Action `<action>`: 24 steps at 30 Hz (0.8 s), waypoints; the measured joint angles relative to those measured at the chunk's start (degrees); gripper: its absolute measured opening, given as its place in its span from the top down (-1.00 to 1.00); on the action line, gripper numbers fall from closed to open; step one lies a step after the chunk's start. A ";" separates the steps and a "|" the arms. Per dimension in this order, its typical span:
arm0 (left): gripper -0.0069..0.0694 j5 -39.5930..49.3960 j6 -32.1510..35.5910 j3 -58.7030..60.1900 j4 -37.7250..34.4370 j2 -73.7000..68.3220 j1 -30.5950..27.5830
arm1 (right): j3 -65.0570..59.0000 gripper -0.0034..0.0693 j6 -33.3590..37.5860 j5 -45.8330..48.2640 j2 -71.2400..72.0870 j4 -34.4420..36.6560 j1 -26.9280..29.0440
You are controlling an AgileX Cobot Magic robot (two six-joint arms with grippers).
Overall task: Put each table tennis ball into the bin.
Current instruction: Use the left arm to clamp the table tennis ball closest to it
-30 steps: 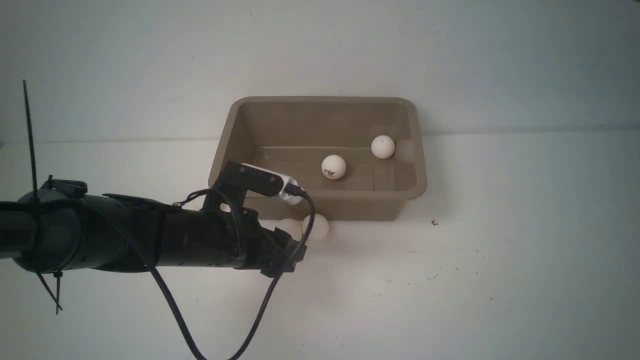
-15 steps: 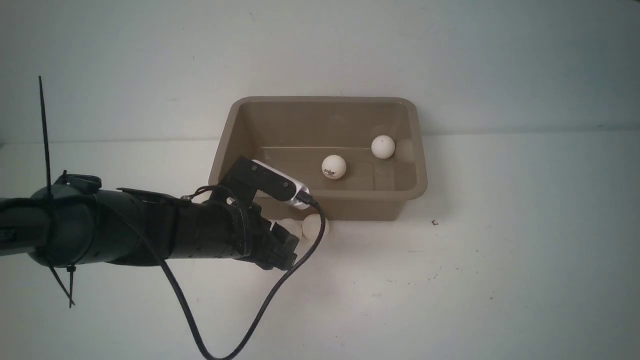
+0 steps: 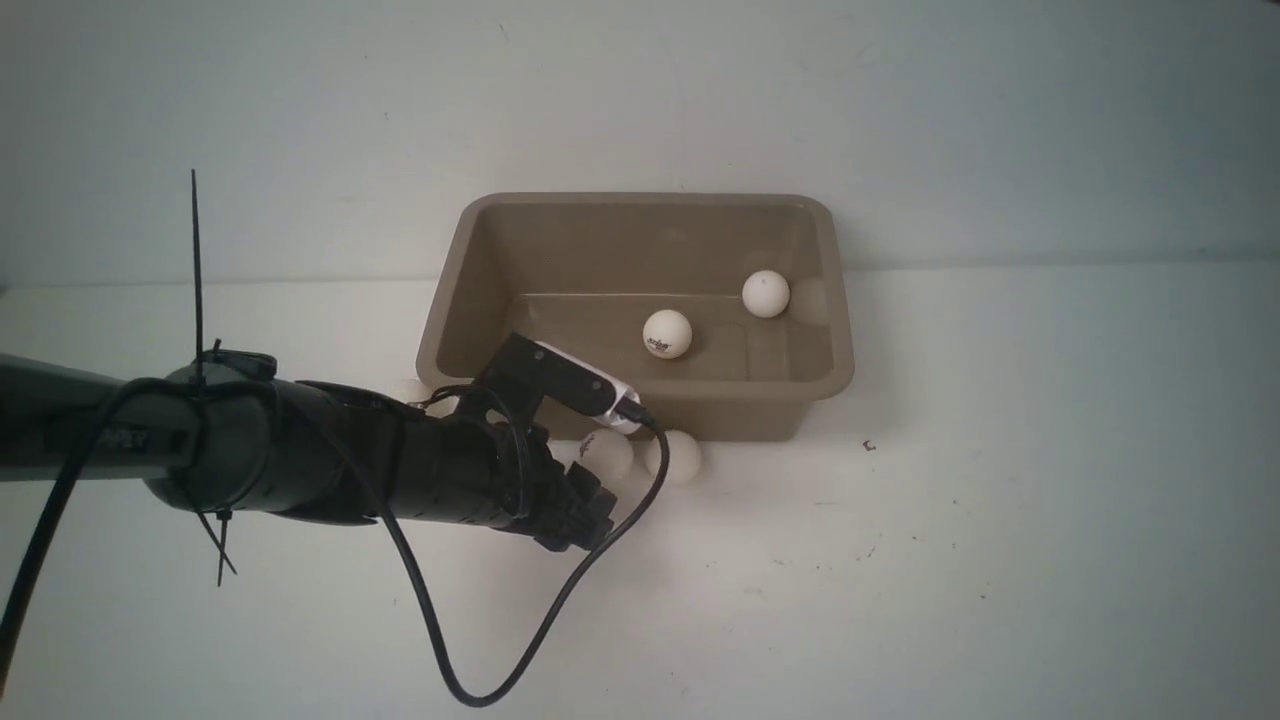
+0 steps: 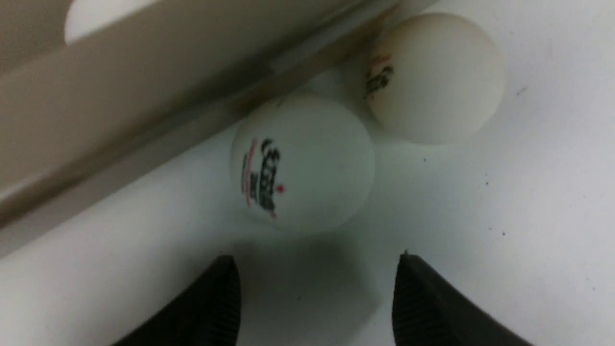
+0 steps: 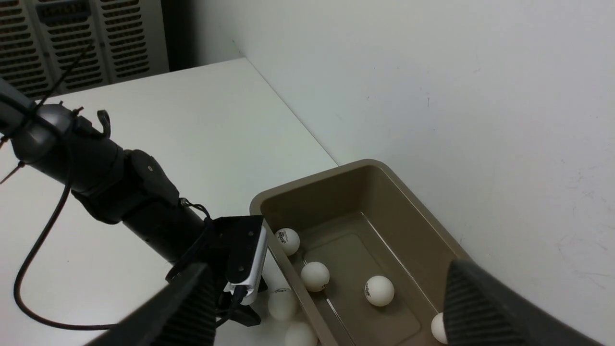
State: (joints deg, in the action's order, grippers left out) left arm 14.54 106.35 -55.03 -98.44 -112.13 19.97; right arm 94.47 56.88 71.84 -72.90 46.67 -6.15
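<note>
While my left arm [image 3: 300, 460] has pushed further toward the bin [image 3: 720, 415], two of the table tennis balls lying outside it have rolled to the right along its front wall. The near ball [image 4: 302, 163] therefore sits just ahead of my left gripper [image 4: 317, 269] rather than between its fingers. Those jaws stand partly apart with nothing in them, wide enough, I judge, to take the ball. The grasp is not made yet, though, and another nudge could send it rolling again. The second ball [image 4: 435, 77] lies just beside the first at the foot of the bin; whether the two touch I cannot tell. My right gripper [image 5: 329, 265] hangs high and well back, spread wide and empty. From the right wrist I count four balls inside the bin [image 5: 379, 290], one cut off at the picture's edge, so three remain for me to fetch. The front view shows only two of those four, since the near wall and my wrist camera [image 3: 575, 385] hide the others. My left fingertips are also hidden there, under the wrist.
</note>
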 joint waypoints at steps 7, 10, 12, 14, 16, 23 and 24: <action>0.53 3.99 1.21 -0.06 0.00 -0.02 0.00 | 0.00 -0.69 0.00 0.00 0.00 0.00 0.00; 0.79 10.95 3.99 -0.11 0.00 0.09 0.06 | 0.00 -0.69 0.00 0.00 0.00 0.00 0.00; 0.81 13.24 4.64 -0.11 0.14 0.09 0.10 | 0.00 -0.69 0.00 0.00 0.00 0.00 0.00; 0.79 14.21 4.76 -0.11 0.20 0.14 0.10 | 0.00 -0.69 0.06 0.00 0.00 0.00 0.00; 0.71 14.03 4.80 -0.11 0.24 0.14 0.10 | 0.00 -0.69 0.06 0.00 0.00 0.00 0.00; 0.13 13.72 4.80 -0.11 0.24 0.15 0.10 | 0.00 -0.69 -0.36 0.00 0.00 -0.22 0.00; 0.01 13.52 4.75 -0.11 0.24 0.15 0.10 | 0.00 -0.69 -0.80 0.00 0.00 -0.75 0.00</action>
State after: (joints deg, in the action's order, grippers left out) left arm 28.06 111.10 -55.15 -98.20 -111.98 20.08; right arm 94.47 56.08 71.84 -72.90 45.92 -6.15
